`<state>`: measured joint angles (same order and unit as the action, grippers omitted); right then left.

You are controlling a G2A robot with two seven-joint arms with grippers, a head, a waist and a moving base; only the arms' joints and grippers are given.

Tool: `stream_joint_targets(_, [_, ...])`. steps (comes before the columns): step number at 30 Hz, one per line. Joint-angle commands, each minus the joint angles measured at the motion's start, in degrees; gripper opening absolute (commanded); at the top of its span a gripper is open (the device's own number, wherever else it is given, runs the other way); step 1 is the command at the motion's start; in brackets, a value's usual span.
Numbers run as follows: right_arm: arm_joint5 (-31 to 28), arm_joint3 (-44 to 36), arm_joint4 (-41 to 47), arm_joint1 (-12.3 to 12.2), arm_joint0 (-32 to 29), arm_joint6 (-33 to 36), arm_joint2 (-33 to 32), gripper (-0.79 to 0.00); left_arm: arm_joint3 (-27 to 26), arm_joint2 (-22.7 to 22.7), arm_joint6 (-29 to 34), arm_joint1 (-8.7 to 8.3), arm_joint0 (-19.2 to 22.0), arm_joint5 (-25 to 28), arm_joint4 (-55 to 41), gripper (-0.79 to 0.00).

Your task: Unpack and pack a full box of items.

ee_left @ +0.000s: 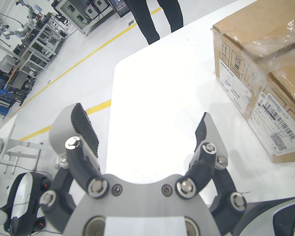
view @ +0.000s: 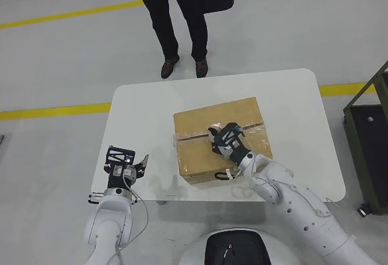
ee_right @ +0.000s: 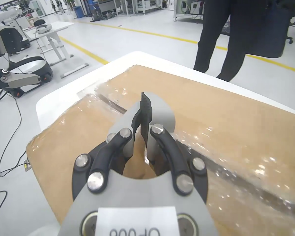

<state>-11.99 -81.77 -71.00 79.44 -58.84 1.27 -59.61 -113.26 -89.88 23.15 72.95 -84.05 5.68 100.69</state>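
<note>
A closed brown cardboard box (view: 223, 139) sits mid-table, its top seam sealed with clear shiny tape (ee_right: 206, 146). My right gripper (view: 224, 137) is over the box top by the seam, fingers shut, with nothing seen between them (ee_right: 143, 114). My left gripper (view: 127, 161) hovers at the table's near left edge, left of the box and apart from it, fingers open and empty (ee_left: 142, 124). The box side (ee_left: 250, 84) carries printed labels and a barcode sticker.
The white table (view: 147, 106) is bare to the left of the box and behind it. A person in dark trousers (view: 180, 33) stands at the far edge. A green-framed cart (view: 379, 132) stands off the table's right side.
</note>
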Motion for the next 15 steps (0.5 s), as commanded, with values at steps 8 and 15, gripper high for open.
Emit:
stream_joint_targets(8, [-0.1,-7.1,-0.7,-2.0,-6.9,3.0,-8.7,-0.785,0.0,0.0,0.0,0.0,0.0,0.0,0.0,0.0])
stream_joint_targets(15, [0.0,-10.5,1.1,-2.9,-10.1,4.1,-14.2,-0.785,0.0,0.0,0.0,0.0,0.0,0.0,0.0,0.0])
